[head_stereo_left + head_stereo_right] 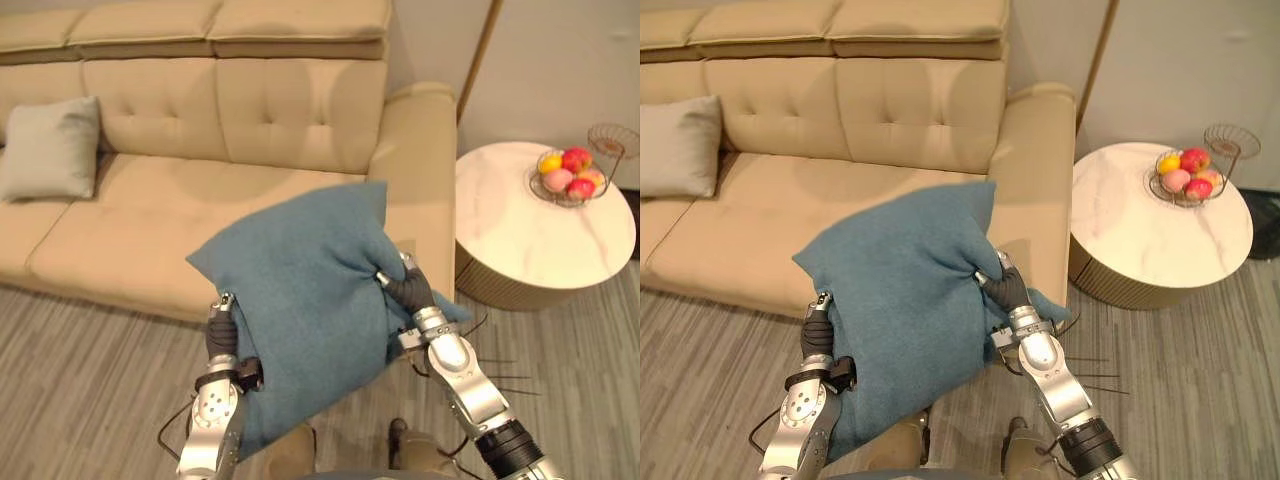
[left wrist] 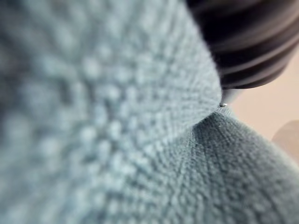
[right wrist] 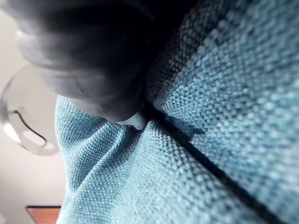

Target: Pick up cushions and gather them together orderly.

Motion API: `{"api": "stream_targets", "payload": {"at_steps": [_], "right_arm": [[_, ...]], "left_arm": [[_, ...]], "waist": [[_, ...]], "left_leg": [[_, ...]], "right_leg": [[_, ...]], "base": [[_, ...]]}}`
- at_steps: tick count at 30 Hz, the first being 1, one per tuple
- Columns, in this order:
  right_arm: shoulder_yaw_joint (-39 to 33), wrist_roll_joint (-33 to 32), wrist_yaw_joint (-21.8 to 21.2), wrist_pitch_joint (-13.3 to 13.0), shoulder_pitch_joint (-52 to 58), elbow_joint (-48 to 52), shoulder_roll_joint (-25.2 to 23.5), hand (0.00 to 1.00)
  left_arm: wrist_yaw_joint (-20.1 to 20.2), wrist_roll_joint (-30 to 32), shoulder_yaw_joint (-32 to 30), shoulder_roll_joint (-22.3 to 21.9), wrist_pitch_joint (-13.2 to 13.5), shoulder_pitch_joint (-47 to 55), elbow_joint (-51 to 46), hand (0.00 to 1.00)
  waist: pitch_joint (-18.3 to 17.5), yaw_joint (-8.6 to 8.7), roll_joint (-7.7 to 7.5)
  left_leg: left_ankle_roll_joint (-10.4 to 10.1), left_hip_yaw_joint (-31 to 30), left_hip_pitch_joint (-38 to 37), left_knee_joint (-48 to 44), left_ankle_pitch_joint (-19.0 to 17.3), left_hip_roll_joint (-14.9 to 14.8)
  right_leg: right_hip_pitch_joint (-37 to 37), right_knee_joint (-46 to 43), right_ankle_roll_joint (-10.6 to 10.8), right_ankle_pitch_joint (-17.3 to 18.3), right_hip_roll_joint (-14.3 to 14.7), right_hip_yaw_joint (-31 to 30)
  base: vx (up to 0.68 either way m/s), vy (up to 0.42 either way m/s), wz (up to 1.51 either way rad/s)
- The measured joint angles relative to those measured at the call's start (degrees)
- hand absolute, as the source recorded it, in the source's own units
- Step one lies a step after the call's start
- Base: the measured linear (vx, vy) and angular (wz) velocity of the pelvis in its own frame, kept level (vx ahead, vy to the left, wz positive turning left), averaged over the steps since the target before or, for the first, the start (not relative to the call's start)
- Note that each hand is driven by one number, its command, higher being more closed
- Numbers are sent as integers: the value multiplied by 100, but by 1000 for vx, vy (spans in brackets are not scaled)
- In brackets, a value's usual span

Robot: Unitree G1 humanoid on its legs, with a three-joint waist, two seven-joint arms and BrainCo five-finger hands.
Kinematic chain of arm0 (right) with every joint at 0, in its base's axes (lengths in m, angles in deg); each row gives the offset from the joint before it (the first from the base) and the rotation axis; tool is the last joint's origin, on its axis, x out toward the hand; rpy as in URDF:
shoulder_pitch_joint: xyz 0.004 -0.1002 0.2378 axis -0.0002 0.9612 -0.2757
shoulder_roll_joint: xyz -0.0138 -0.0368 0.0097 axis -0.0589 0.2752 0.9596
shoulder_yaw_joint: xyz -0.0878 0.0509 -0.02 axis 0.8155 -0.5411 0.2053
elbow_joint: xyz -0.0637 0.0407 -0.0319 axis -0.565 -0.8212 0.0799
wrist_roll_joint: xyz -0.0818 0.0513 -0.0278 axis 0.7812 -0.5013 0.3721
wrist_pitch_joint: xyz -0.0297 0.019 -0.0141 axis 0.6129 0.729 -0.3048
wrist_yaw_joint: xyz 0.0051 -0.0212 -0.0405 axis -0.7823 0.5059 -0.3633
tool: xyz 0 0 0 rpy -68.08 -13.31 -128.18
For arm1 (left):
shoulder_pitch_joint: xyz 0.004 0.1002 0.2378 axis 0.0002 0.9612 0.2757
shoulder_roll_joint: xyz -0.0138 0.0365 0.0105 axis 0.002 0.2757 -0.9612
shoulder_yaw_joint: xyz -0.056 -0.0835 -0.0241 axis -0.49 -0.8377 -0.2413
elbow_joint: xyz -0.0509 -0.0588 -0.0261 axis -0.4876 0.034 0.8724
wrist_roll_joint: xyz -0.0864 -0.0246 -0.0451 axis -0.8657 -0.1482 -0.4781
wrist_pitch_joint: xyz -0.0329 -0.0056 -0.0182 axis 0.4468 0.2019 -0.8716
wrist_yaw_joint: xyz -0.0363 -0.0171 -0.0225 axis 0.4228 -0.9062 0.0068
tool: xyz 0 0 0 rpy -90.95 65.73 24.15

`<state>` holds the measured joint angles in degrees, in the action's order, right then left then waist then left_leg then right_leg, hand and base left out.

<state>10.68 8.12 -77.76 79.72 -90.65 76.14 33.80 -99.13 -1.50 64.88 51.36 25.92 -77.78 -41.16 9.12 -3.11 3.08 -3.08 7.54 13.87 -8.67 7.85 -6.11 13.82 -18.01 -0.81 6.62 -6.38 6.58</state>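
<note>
Beige sofa (image 1: 180, 210) behind; blue cushion (image 1: 300, 300) aloft between left robot hand (image 1: 221, 338) and right robot hand (image 1: 408, 292), both closed on the cloth; weak purchase could drop it.

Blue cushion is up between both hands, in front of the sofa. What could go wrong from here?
1. The right hand pinches only a bunch of fabric at the blue cushion's edge, and the left hand sits low on the opposite edge; the sagging cushion might slip free.
2. The cushion hangs askew in front of the sofa seat, so placing it neatly beside the grey cushion at the far left end could be misjudged.
</note>
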Motion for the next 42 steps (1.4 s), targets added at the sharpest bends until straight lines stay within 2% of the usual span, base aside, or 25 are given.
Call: {"api": "stream_targets", "payload": {"at_steps": [2, 3, 5, 6, 8, 12, 16, 17, 20, 21, 24, 25, 27, 29, 31, 32, 33, 34, 35, 36, 37, 38, 39, 41, 42], "right_arm": [[-85, 1, 0, 0, 30, 21, -1, 100], [-101, 1, 0, 0, 33, 30, -1, 100], [-250, 3, 0, -4, 179, 128, -37, 100], [-321, 5, -1, -2, 290, 151, -169, 100], [-352, 18, -1, -1, 471, 261, -326, 100], [-349, 29, -6, -2, 524, 295, -462, 100], [-349, 26, -11, -2, 563, 295, -485, 100], [-349, 15, -11, -2, 568, 295, -482, 100], [-351, -4, -10, -1, 602, 294, -472, 100], [-350, -2, -10, -1, 612, 293, -467, 100], [-327, -1, -22, -1, 618, 276, -461, 100], [-299, -2, -27, -4, 644, 232, -445, 100], [-242, -3, -30, -13, 635, 239, -378, 100], [-224, -13, -30, -27, 620, 238, -318, 100], [-226, -20, -30, -26, 638, 236, -288, 100], [-233, -29, -30, -27, 685, 236, -276, 100], [-255, -49, -30, -26, 759, 234, -239, 100], [-285, -54, -33, -25, 811, 234, -215, 100], [-347, -57, -34, -14, 893, 234, -187, 100], [-393, -59, -34, 5, 892, 234, -196, 100], [-398, -59, -33, 7, 894, 234, -196, 100], [-425, -60, -33, 6, 906, 241, -187, 100], [-435, -63, -33, 6, 927, 273, -180, 100], [-435, -63, -32, 6, 1026, 439, -175, 100], [-434, -62, -32, 5, 1042, 547, -184, 100]], "left_arm": [[57, -1, 16, -36, 13, -26, 0, 100], [58, -1, 18, -47, 13, -41, 0, 100], [89, -3, 88, -115, 22, -118, 3, 100], [104, -5, 131, -48, 19, -115, 20, 100], [128, -5, 162, 59, 13, -57, 19, 100], [134, -2, 162, 87, 42, 65, -16, 100], [153, -1, 162, 74, 43, 119, -20, 100], [159, 0, 162, 61, 41, 135, -57, 100], [169, 4, 162, -36, 27, 143, -86, 100], [171, 5, 162, -37, 18, 162, -86, 100], [171, 9, 162, 43, 8, 172, -86, 100], [171, 12, 166, 65, 1, 178, -81, 100], [170, 12, 165, 125, 10, 141, -83, 100], [170, 12, 173, 207, 4, 65, -80, 100], [170, 13, 198, 260, -5, 6, -71, 100], [171, 18, 244, 309, -5, -11, -43, 100], [173, 22, 314, 277, -14, -28, 60, 100], [177, 28, 342, 241, -35, -28, 97, 100], [201, 36, 364, 143, -71, -23, 111, 100], [209, 43, 360, 66, -71, -86, 130, 100], [214, 48, 358, 40, -71, -101, 142, 100], [255, 66, 359, 2, -72, -90, 167, 100], [302, 65, 343, -36, -76, -65, 211, 100], [336, 66, 278, -121, -68, -17, 217, 100], [379, 66, 263, -143, -59, 15, 213, 100]], "waist": [[-19, 104, -9], [-21, 103, -6], [-82, 137, 68], [-114, 167, -33], [-171, 143, -114], [-400, 86, -76], [-502, 78, -61], [-506, 97, -55], [-497, 175, -63], [-496, 210, -66], [-427, 230, -88], [-358, 314, -9], [-353, 376, -31], [-289, 504, -96], [-254, 575, -191], [-285, 638, -340], [-269, 681, -271], [-285, 682, -160], [-370, 670, 57], [-377, 669, 171], [-377, 668, 172], [-374, 673, 173], [-360, 643, 204], [-364, 481, 212], [-375, 413, 205]], "left_leg": [[-51, 386, -408, -255, -720, -12], [-67, 454, -500, -213, -815, -17], [-60, 831, -974, 266, -1261, -63], [-53, 853, -988, 417, -1110, 49], [-23, 788, -1030, 488, -1100, 222], [47, 788, -1000, 454, -1150, 321], [20, 682, -989, 325, -1146, 245], [3, 623, -868, 134, -1201, 202], [52, 434, -688, -367, -1514, 125], [78, 340, -679, -507, -1631, 124], [294, 214, -967, -470, -1770, 278], [315, 90, -1073, -454, -1799, 286], [310, -61, -1088, -401, -1810, 250], [306, -338, -1100, -293, -1811, 254], [240, -473, -1195, -164, -1816, 322], [67, -612, -1297, -132, -1875, 415], [-77, -740, -1438, -123, -1968, 368], [-156, -759, -1484, -120, -2015, 261], [-375, -766, -1463, -232, -2034, 50], [-666, -741, -1266, -765, -2099, -157], [-780, -721, -1113, -1164, -2088, -242], [-914, -605, -808, -2086, -2005, -427], [-916, -287, -633, -3009, -1747, -725], [-727, 190, -459, -4022, -1382, -1114], [-480, 400, -381, -4283, -1535, -1204]], "right_leg": [[-91, 628, 43, -468, -109, 117], [-106, 735, 46, -537, -118, 133], [-279, 1270, 257, -862, -114, 358], [-437, 1603, 288, -1046, -172, 442], [-682, 1953, 380, -1266, -288, 434], [-803, 2005, 388, -1307, -372, 425], [-823, 2000, 439, -1399, -331, 503], [-776, 1905, 480, -1385, -345, 597], [-503, 987, 534, -884, -444, 739], [-321, 363, 552, -705, -556, 750], [278, -1246, 419, -670, -730, 287], [381, -1436, 358, -335, -621, 54], [419, -1082, 366, -63, -321, -125], [440, 48, 397, -203, 30, -178], [429, 804, 445, -569, 67, -172], [350, 1081, 318, -866, -10, -177], [323, 837, 114, -1232, 23, -143], [320, 720, 94, -1209, 89, -72], [280, 718, 27, -1019, 285, 93], [151, 845, -69, -948, 470, 159], [64, 922, -113, -919, 555, 167], [-171, 1060, -163, -887, 703, 180], [-477, 1131, -244, -833, 901, 72], [-829, 1211, -447, -681, 1113, -327], [-935, 1233, -483, -627, 1123, -534]], "base": [[-242, 31, 44], [-207, 84, 31], [-143, 137, 44], [-135, 137, 42], [-104, 151, 35], [-48, 118, 16], [47, -24, 10], [61, -20, 15], [38, -7, 26], [3, 29, 23], [16, 73, 13], [89, 56, 32], [89, -13, 41], [151, -104, 60], [211, -173, 60], [264, -236, 70], [289, -257, 58], [356, -242, 37], [441, -256, 17], [440, -242, 8], [350, -197, -10], [347, -187, -37], [353, -163, -55], [345, -59, -101], [402, 3, -121]]}}
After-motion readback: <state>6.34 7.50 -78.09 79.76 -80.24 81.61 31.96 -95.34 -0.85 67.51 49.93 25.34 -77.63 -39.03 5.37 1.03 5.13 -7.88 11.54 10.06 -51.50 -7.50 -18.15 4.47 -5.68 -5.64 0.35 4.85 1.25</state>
